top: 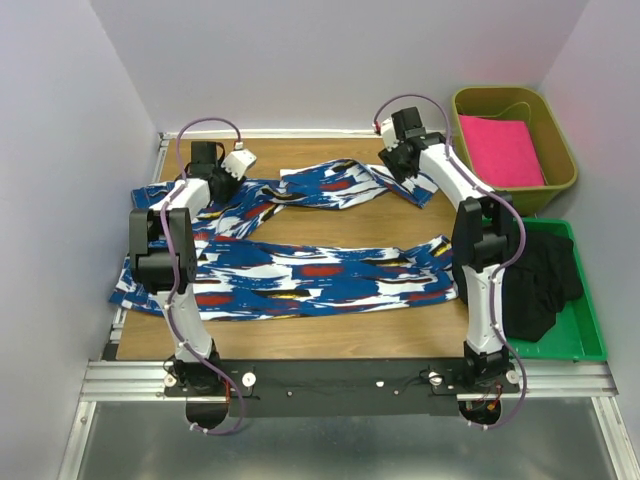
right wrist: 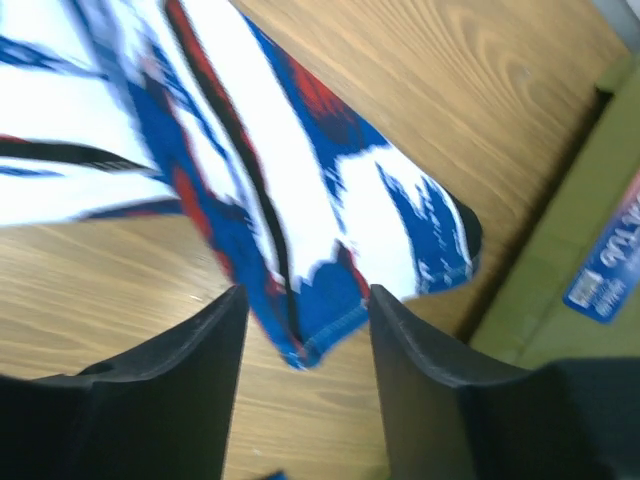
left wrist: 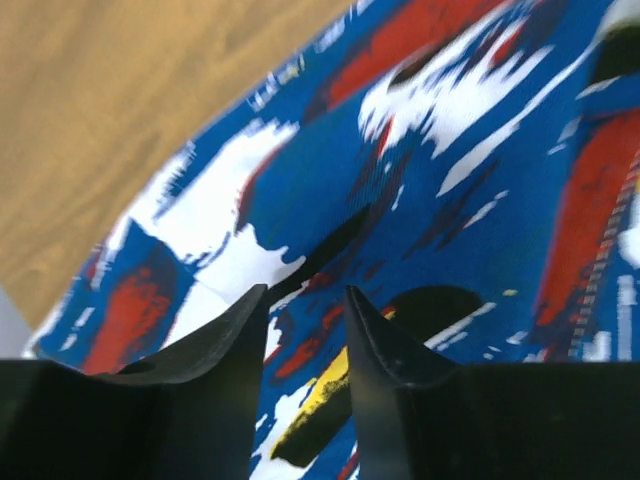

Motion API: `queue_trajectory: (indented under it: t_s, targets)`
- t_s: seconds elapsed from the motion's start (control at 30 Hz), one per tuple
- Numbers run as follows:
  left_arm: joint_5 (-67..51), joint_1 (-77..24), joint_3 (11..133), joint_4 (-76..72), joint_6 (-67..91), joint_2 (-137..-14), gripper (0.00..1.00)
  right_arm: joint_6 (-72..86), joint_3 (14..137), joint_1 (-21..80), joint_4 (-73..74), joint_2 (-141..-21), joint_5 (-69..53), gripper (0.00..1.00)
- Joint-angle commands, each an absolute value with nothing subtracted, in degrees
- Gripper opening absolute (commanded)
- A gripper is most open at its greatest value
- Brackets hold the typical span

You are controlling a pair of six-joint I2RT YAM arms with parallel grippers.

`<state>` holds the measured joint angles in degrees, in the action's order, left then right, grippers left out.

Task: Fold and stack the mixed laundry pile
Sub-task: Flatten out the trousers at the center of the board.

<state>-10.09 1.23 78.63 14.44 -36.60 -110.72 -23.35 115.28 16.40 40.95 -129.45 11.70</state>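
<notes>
Three pieces make up the laundry in the top view. The long blue cloth with white, red and black blotches [top: 320, 275] lies spread on the wooden bench [top: 330, 222]. One band of it runs from the left edge almost to the right edge, and a second, narrower band lies nearer the far edge. The plain black garment [top: 540, 280] is bunched in a green tray [top: 590, 325] off the bench's right edge. Past the far right corner an olive bin [top: 548, 197] holds a folded pink cloth [top: 500, 150]. The left arm [top: 165, 250] reaches toward the far left corner and the right arm [top: 470, 215] toward the far edge, both ending over the narrower band.

In the left wrist view, the left pincer [left wrist: 305, 295] is spread, with the blotched fabric showing flat in the gap. I cannot tell whether the tips touch it.

In the right wrist view, the right pincer [right wrist: 305, 290] is also spread, and a hemmed corner of the blue cloth lies between its fingers. The fabric is blurred here, so the tips are possibly just above it. The bin's wall shows at the right, bearing a blue label [right wrist: 608, 262].
</notes>
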Motion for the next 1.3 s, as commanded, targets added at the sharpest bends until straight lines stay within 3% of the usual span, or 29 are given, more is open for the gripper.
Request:
queue_trajectory:
  t_s: [0.0,0.23,0.4,0.47,0.57,0.73,0.77,0.8,0.87,0.9,0.93,1.07,1.27]
  targets:
    - [-8.79,3.86,80.41,17.66,-36.04,-117.57,0.41,-21.27,116.53,19.15,40.77,-130.68,4.67,0.58]
    - [2.08,10.72,84.72,20.13,-39.89,-122.17,0.31,-22.32,121.90,19.77,46.23,-140.27,4.48,0.69]
    - [6.25,12.83,82.89,17.14,-42.27,-116.83,0.30,-23.38,117.61,19.51,40.88,-141.24,12.37,0.69]
    - [-1.96,12.66,81.66,16.97,-42.97,-113.05,0.35,-23.82,117.42,19.34,39.38,-141.06,13.79,0.68]
    - [-5.78,8.63,78.84,17.49,-43.68,-107.85,0.45,-24.43,117.60,19.16,38.16,-140.80,16.17,0.67]
    - [-8.52,1.86,77.43,18.11,-41.75,-107.05,0.52,-25.57,119.53,18.90,38.67,-142.47,17.14,0.67]
    - [-9.13,1.41,77.78,18.11,-41.23,-107.49,0.53,-25.92,119.97,18.81,38.50,-143.17,17.31,0.63]
    - [-9.23,0.97,78.57,17.93,-40.79,-108.53,0.54,-26.01,120.06,18.55,38.24,-143.43,17.84,0.48]
    - [-9.23,0.27,79.71,18.02,-39.73,-109.68,0.54,-26.02,120.84,18.20,38.23,-143.79,18.37,0.30]
    - [-9.23,0.18,80.67,18.02,-39.55,-110.64,0.55,-25.93,120.85,18.02,38.32,-143.09,18.54,0.06]
    - [-9.23,0.26,81.12,17.93,-39.12,-111.00,0.56,-25.67,120.59,17.93,38.41,-142.30,18.54,0.01]
    - [-9.65,0.44,80.95,17.84,-39.37,-110.84,0.56,-25.58,115.33,17.49,36.75,-133.44,17.41,0.01]
    - [-16.96,0.18,70.06,15.66,-42.80,-102.23,0.52,-26.54,112.41,16.96,38.22,-124.54,15.74,0.01]
